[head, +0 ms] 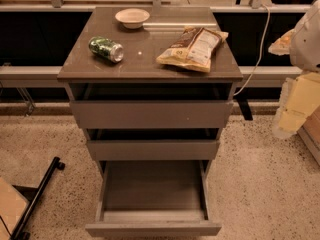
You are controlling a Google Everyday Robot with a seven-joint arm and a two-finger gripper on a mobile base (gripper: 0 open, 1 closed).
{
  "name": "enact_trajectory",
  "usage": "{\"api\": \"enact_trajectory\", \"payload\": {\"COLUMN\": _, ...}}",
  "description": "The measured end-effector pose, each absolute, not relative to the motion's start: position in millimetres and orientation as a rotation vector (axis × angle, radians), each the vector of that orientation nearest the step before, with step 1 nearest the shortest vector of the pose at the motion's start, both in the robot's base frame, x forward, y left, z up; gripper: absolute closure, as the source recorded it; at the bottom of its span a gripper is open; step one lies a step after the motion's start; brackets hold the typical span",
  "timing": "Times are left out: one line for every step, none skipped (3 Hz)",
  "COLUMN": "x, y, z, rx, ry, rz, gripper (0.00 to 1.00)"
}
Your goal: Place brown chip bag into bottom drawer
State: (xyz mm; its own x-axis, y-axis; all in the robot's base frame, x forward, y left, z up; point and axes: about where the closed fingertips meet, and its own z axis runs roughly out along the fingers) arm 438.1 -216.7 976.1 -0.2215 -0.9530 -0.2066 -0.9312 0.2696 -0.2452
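- The crinkly dark brown chip bag (192, 48), with its cream-tan panel and yellowish edges, lies flat on the right half of the glossy grey-brown table (150, 66) that tops a three-drawer cabinet. We see it running aslant from the front middle toward the back right corner, with nothing gripping it.
- The wide, deep, grey-brown bottom drawer (152, 196) stands pulled far out toward us. Its plain flat front is at the lower edge of the view and its inside is open from above, well below the bag.
- Above it, the middle drawer (152, 150) and the top drawer (150, 115) each stand out a little from the cabinet, so the three fronts step forward from top to bottom.
- A dented green metal can (106, 49) lies on its side on the left of the table, well apart from the bag.
- A shallow round cream bowl (132, 17) sits upright near the back edge, left of centre.
- The robot's pale cream hand (291, 113) hangs at the right edge of the view, beside the cabinet and higher than the table. It is well apart from the bag, under the white arm casing (307, 39). It is open.
- A white cable (257, 54) trails down behind the right corner, over the speckled stone floor (260, 184).
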Motion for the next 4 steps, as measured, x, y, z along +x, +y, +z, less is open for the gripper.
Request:
{"api": "enact_trajectory", "payload": {"x": 438.1, "y": -216.7, "z": 976.1, "rx": -1.725, "ry": 2.232, "rz": -0.098, "gripper": 0.0}}
{"api": "enact_trajectory", "payload": {"x": 456.6, "y": -205.0, "z": 975.3, "rx": -1.708, "ry": 2.185, "rz": -0.091, "gripper": 0.0}}
{"api": "enact_trajectory", "payload": {"x": 484.3, "y": -199.3, "z": 976.2, "rx": -1.66, "ry": 2.139, "rz": -0.067, "gripper": 0.0}}
{"api": "enact_trajectory", "payload": {"x": 513.7, "y": -198.5, "z": 975.8, "rx": -1.596, "ry": 2.112, "rz": 0.0, "gripper": 0.0}}
